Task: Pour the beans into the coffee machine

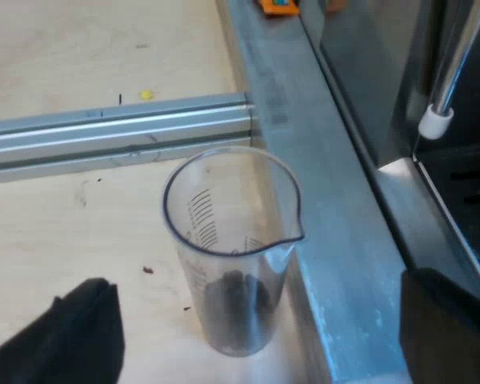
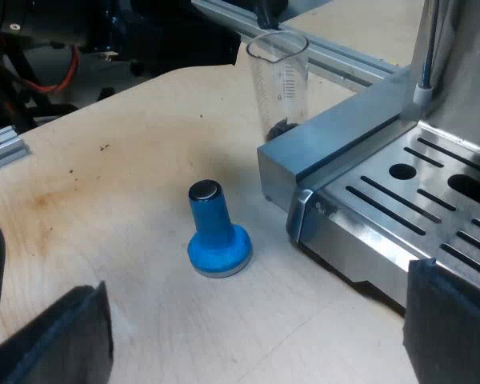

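Beside the coffee machine's [image 1: 336, 200] metal base stands the measuring glass [image 1: 232, 248], upright on the pale wooden surface [image 1: 64, 224], its spout turned toward the machine. A small heap of dark beans [image 1: 236, 296] lies at its bottom, and the rest of the glass is clear, with printed marks running up its wall. The left hand [image 1: 256, 280] is open, one black finger [image 1: 80, 328] on either side of the glass and apart from it, touching nothing. Just behind the glass an aluminium rail [image 1: 112, 128] runs across the surface and meets the machine's base. The machine's steam pipe [image 1: 452, 56] hangs above the base and ends in a white tip. From the right wrist, the same glass [image 2: 278, 76] shows at the far corner of the machine [image 2: 336, 136], close against its side, with the beans [image 2: 282, 126] dark at the foot. The slotted drip tray [image 2: 432, 192] lies at the machine's front. A blue tamper [image 2: 216, 232] stands on the surface [image 2: 128, 160] near the machine's corner, flat end down, well apart from the glass. The right hand [image 2: 252, 288] is open too, its fingers [image 2: 64, 336] spread wide and empty, nearer to the tamper than to the glass.
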### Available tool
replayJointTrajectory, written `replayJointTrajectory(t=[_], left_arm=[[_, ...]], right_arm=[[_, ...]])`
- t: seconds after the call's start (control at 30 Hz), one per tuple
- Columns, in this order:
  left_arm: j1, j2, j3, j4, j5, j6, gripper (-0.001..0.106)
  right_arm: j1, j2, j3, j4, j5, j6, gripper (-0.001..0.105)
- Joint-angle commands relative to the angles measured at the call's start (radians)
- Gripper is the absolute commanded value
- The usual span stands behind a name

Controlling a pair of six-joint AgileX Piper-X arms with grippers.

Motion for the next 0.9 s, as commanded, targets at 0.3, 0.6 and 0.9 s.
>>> replayJointTrajectory(t=[0.3,0.6,0.9], left_arm=[[0.0,-0.002,0.081,-0.082,-0.001,0.007,0.087],[0.0,0.053,0.195,-0.414,0.007,-0.027,0.087],[0.0,0.298,0.199,-0.631,0.007,-0.04,0.087]], right_arm=[[0.001,-0.002,-0.002,-0.014,0.004,0.037,0.075],[0.001,-0.002,-0.002,-0.014,0.004,0.041,0.075],[0.001,-0.002,-0.002,-0.014,0.004,0.041,0.075]])
